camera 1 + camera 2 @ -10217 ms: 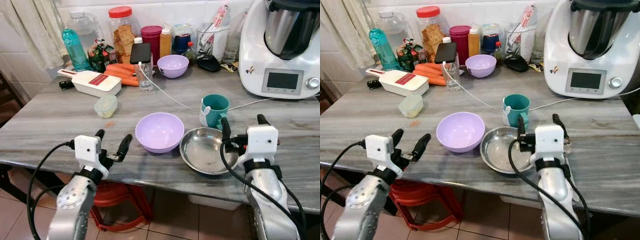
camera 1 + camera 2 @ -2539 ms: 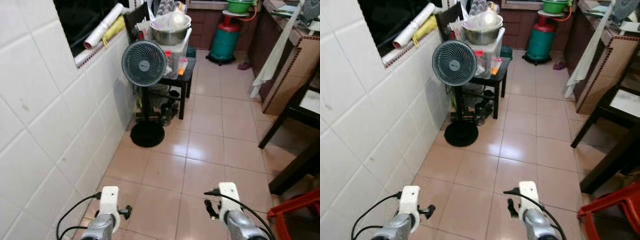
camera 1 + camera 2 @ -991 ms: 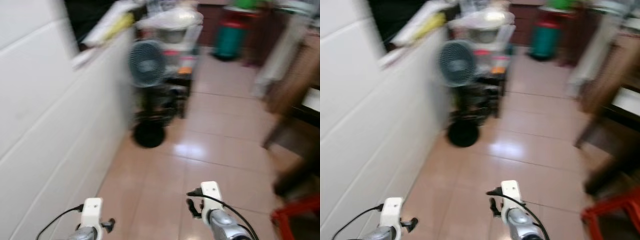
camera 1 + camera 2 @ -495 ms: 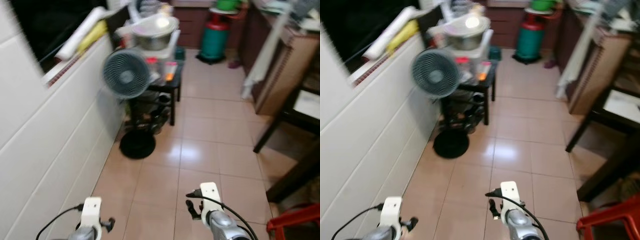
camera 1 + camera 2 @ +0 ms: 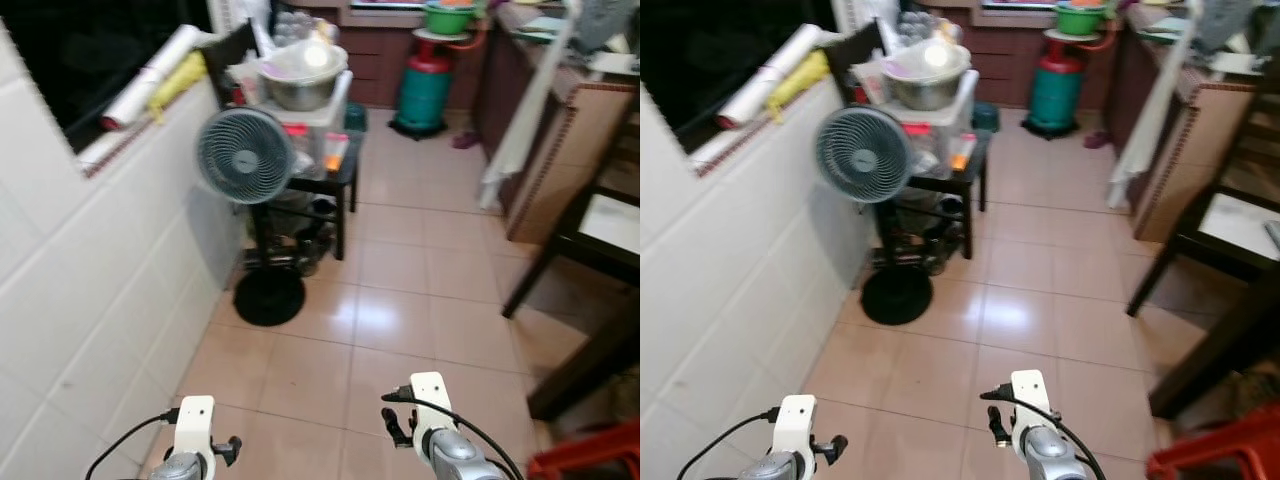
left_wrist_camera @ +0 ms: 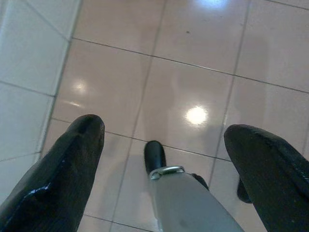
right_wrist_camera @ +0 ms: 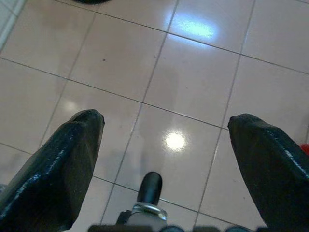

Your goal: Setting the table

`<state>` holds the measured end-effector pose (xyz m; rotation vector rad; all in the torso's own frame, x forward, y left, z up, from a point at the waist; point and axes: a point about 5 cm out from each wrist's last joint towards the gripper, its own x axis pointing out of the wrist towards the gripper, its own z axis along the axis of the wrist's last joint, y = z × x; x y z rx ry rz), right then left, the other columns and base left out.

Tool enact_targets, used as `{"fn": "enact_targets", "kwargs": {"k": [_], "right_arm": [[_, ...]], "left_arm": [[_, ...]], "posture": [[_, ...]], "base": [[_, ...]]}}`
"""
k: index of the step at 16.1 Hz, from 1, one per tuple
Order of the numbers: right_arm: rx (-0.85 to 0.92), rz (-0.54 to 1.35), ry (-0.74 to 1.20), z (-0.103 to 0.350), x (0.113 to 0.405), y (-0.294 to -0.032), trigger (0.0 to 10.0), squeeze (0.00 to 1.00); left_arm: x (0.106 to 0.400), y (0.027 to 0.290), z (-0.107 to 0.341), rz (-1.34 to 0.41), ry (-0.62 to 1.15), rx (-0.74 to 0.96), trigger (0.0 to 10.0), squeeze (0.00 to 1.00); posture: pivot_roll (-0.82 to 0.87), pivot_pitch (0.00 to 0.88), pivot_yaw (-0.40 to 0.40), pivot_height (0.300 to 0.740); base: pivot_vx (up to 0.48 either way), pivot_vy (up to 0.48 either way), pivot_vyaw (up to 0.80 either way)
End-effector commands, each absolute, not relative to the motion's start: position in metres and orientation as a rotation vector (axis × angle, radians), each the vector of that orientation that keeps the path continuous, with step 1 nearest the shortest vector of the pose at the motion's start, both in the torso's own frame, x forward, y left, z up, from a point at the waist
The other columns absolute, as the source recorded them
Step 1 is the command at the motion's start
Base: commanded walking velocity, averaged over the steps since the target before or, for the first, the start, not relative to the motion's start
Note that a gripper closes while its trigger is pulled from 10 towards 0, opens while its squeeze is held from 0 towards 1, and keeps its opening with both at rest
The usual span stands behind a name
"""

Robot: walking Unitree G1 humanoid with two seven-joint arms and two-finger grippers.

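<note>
Down a tiled kitchen aisle, the robot faces a standing fan (image 5: 245, 155) by the white wall. Behind the fan is a black chair with a clear box and a big metal bowl (image 5: 303, 85) on top. A green gas cylinder (image 5: 432, 85) stands at the far end. A dark chair (image 5: 590, 230) is on the right side, and a bit of a red stool (image 5: 590, 465) peeks in at the bottom right corner.

Both arms are low in front. The left gripper (image 6: 164, 159) has its fingers spread wide and holds nothing. The right gripper (image 7: 164, 154) is spread wide too, with only shiny floor tiles (image 7: 193, 87) under it.

No plates, cups or dining table can be seen from here, so the table things must be somewhere else. I think the robot is walking to fetch or find something. To do this well, it should keep its arms tucked in, step slowly, and stay away from the fan base and the chair legs.
</note>
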<state>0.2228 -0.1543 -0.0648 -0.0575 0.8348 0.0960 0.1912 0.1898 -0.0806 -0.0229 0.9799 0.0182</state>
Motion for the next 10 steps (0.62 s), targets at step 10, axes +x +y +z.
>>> {"fn": "enact_targets", "kwargs": {"k": [10], "right_arm": [[-0.076, 0.082, 0.896, -0.0708, 0.2136, -0.1625, 10.0, 0.00]], "left_arm": [[0.1959, 0.1878, -0.0787, 0.021, 0.977, -0.003, 10.0, 0.00]], "posture": [[0.00, 0.000, 0.006, 0.740]], "base": [[0.000, 0.000, 0.00]]}}
